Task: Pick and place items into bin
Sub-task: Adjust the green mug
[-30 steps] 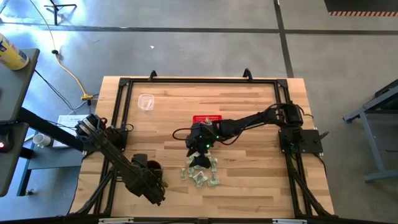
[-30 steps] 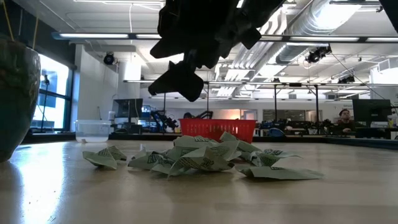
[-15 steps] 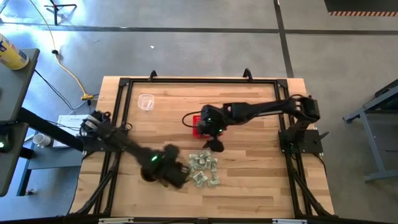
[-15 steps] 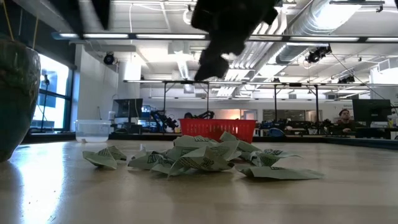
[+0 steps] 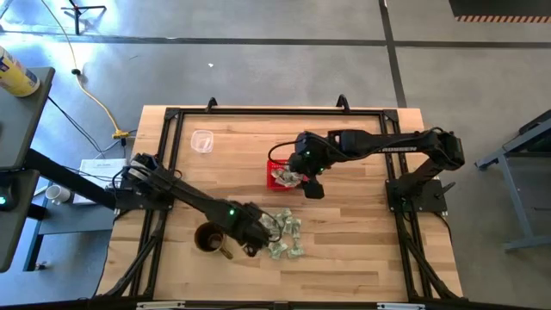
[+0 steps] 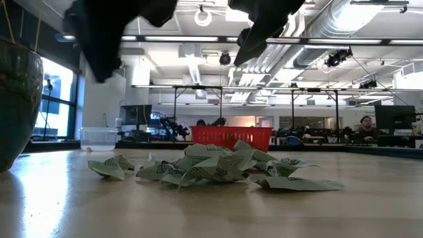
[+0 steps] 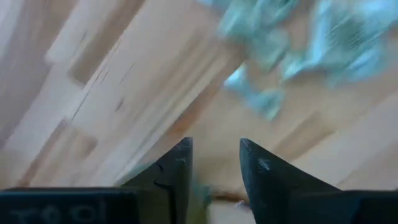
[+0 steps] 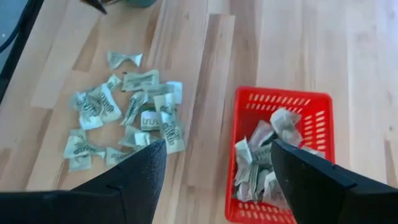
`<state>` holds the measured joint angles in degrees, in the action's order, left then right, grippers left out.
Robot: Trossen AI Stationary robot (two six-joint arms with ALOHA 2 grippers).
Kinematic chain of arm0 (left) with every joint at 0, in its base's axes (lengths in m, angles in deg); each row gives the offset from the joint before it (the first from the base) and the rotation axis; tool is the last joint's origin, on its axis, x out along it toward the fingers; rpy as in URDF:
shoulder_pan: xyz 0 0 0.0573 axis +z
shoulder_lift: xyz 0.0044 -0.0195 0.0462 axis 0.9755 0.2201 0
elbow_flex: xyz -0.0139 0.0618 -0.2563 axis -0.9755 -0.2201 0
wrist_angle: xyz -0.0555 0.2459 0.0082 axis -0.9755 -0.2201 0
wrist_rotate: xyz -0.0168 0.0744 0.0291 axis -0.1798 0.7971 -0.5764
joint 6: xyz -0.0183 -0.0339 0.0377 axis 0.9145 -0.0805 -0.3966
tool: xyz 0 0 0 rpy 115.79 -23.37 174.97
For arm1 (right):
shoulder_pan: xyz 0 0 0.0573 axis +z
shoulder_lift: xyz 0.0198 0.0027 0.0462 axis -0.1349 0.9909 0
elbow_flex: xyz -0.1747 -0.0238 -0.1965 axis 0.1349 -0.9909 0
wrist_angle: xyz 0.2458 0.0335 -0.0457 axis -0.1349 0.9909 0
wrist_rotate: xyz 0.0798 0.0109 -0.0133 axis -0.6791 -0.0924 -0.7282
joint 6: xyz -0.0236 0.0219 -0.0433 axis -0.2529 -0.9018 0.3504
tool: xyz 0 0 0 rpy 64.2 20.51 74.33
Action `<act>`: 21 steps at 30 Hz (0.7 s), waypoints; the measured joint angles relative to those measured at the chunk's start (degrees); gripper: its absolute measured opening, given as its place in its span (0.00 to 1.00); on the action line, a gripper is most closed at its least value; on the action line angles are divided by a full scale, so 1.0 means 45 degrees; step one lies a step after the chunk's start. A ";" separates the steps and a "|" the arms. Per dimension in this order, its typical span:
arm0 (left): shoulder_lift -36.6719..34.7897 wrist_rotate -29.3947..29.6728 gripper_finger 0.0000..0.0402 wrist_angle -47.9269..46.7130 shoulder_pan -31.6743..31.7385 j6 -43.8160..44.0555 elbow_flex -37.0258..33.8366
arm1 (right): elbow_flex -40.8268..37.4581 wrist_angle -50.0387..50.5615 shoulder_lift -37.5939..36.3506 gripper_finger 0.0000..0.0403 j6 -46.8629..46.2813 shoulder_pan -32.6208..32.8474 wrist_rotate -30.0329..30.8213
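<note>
A pile of pale green-and-white packets (image 5: 284, 234) (image 6: 211, 168) (image 8: 124, 118) lies on the wooden table, near its front edge. The red basket (image 5: 277, 165) (image 8: 311, 102) stands farther back and holds several packets (image 8: 273, 155). My left gripper (image 5: 256, 232) (image 7: 214, 144) hangs over the table at the pile's left edge, pointing down. It is open, with nothing between its fingertips. My right gripper (image 5: 312, 185) (image 8: 217, 143) hovers open, high above the basket's near right side, tilted down and holding nothing.
A brown mug (image 5: 209, 237) (image 6: 13, 99) stands just left of my left gripper. A clear plastic cup (image 5: 202, 140) (image 6: 99, 137) sits at the far left. A black frame (image 5: 275, 110) runs around the tabletop. Bare wood lies right of the pile and the basket.
My left gripper has swung from the near left, past the mug, toward the table's right to the pile's left edge, rolling about its own axis. My right gripper has risen from above the pile and gone toward the far edge, to above the basket.
</note>
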<state>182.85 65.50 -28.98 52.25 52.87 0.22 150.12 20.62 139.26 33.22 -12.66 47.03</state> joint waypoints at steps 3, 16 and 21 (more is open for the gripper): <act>0.0182 -0.0471 0.38 0.0012 -0.0042 0.0008 -0.0394 | 0.0000 -0.0173 -0.0011 0.69 -0.0053 0.0003 -0.0068; 0.0306 -0.2417 0.23 -0.0399 0.1680 -0.3021 -0.1690 | 0.0000 -0.0412 -0.0019 0.69 -0.0426 0.0329 -0.0222; 0.0301 -0.3333 0.12 -0.0385 0.2130 -0.4193 -0.2059 | 0.0000 -0.0443 -0.0019 0.69 -0.0447 0.0389 -0.0176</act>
<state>184.21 50.50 -30.72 61.83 34.00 -9.05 150.12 18.63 139.18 31.21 -10.91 46.23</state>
